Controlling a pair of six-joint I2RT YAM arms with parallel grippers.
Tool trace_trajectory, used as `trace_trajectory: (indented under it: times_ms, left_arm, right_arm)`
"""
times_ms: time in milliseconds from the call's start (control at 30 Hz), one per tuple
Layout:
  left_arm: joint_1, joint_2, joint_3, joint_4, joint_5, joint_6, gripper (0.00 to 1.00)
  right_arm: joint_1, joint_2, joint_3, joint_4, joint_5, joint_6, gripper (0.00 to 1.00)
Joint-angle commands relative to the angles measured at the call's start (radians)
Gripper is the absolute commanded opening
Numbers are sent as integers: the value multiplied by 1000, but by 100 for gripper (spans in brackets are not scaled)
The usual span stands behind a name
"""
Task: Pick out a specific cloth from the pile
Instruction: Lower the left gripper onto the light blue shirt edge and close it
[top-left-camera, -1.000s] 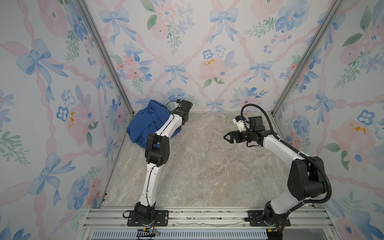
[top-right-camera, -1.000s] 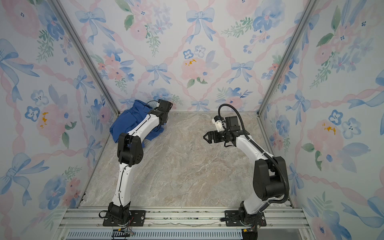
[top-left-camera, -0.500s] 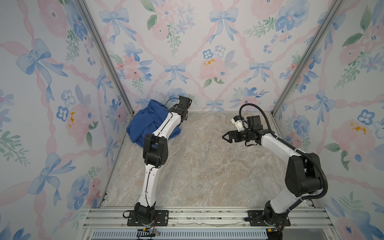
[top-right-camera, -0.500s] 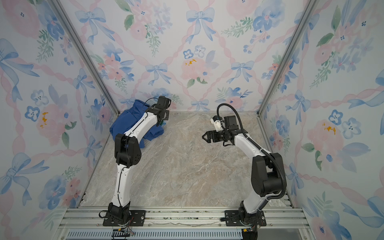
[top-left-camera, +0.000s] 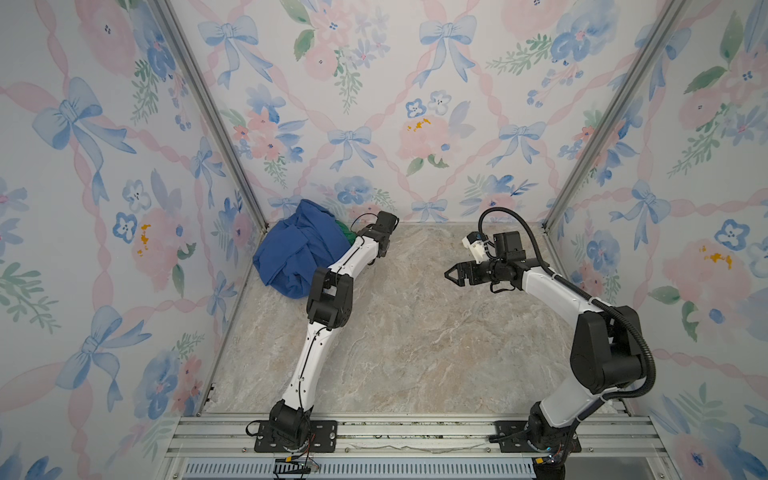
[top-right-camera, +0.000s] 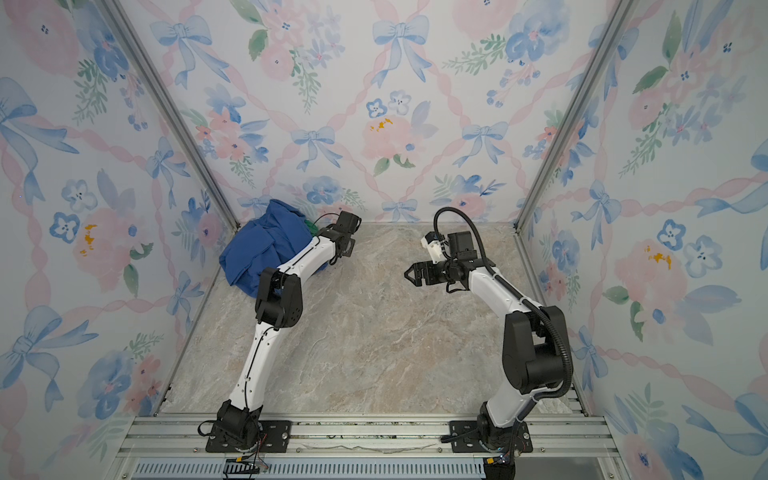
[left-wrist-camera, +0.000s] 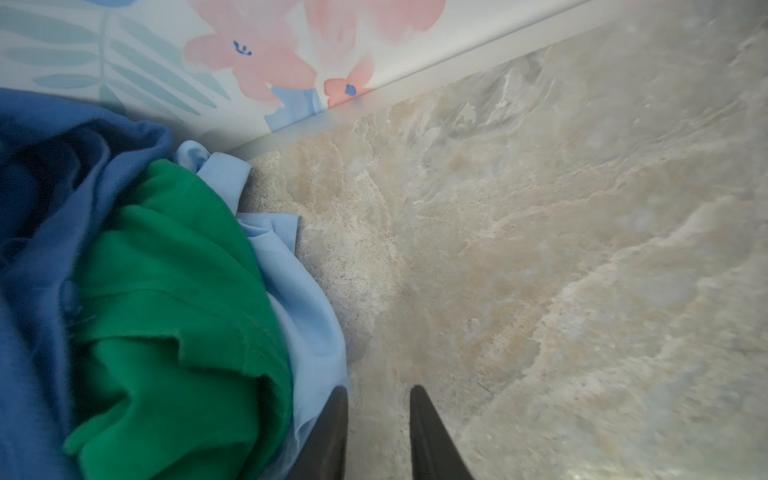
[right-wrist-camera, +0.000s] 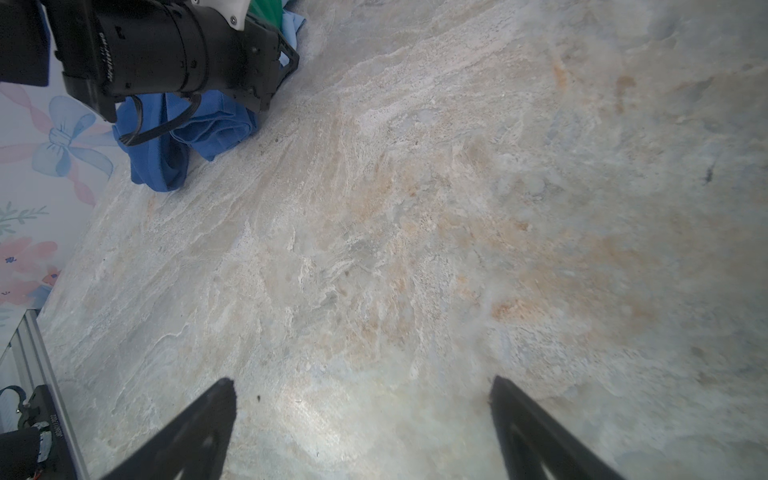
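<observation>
Left gripper (left-wrist-camera: 379, 388) sits low over the desk (left-wrist-camera: 540, 249), its jaws only a narrow slot apart. Only bare marble shows between them, so it grasps nothing. One finger (left-wrist-camera: 332, 436) meets the thin hem of the cloth (left-wrist-camera: 307, 307); whether it is on top of that hem or just under it cannot be told.

The cloth is the pale sky-blue layer at the bottom of the pile (top-left-camera: 291, 253), in the far left corner against the wall (left-wrist-camera: 124, 50). It pokes out as a curved fringe from beneath the green cloth (left-wrist-camera: 174, 291), which is itself tucked against the royal-blue garment (left-wrist-camera: 37, 249). In both top views the left arm hides the pale fabric.

It looks thin, limp and light (almost see-through at the edge), so it should drape and stretch rather than lift as one piece. With two garments lying on it, a pull will likely meet drag and may bring the green cloth along.

The best hold is probably the exposed hem right beside the finger, pinched flat against the desk, or else the thicker folded piece nearer the wall. A slow outward draw along the desk seems safer than a straight lift.

The right gripper (right-wrist-camera: 362, 379) is spread wide and empty over bare desk, well apart from the pile.
</observation>
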Motion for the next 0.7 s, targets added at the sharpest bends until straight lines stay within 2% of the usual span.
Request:
trace_trajectory:
  times_ms: [0, 233, 467, 667]
  left_arm:
    - [1, 31, 36, -2, -101, 72, 30]
    - [-10, 63, 49, 28, -233, 208, 39]
    - [-22, 105, 81, 65, -234, 256, 33]
    - [-36, 148, 103, 84, -301, 267, 27]
  right_arm:
    - [10, 14, -12, -6, -4, -2, 97]
    - [21, 3, -54, 24, -22, 16, 97]
    - [22, -6, -83, 29, -28, 20, 97]
    - [22, -21, -105, 38, -26, 17, 97]
